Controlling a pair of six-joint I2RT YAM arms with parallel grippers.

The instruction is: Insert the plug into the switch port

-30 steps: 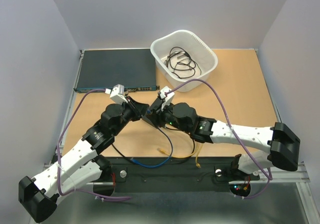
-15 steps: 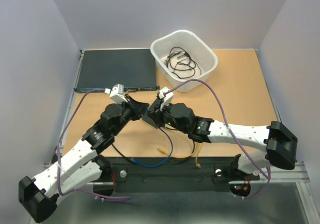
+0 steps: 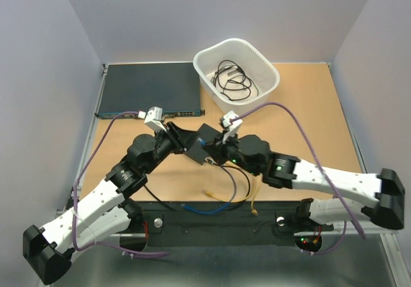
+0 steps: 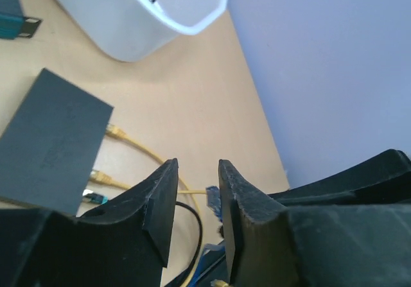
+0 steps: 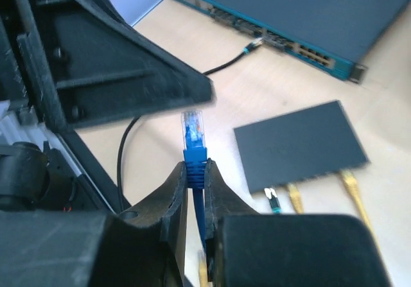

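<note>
My right pincer (image 5: pixel 194 171) is clamped on the base of the blue plug (image 5: pixel 192 128). The plug stands upright in the air, well clear of the switch (image 5: pixel 300 147) lying flat on the surface (image 5: pixel 257 101). My left pincer (image 4: pixel 198 171) hangs close by, its jaws a narrow gap apart with nothing between them. Yellow cables (image 5: pixel 350 185) already sit in some of the ports (image 5: pixel 318 173) along the switch's near edge, and the rack unit (image 5: pixel 289 17) lies beyond.

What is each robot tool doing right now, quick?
Left tool: open, holding nothing.
Right tool: closed on the blue plug.
</note>
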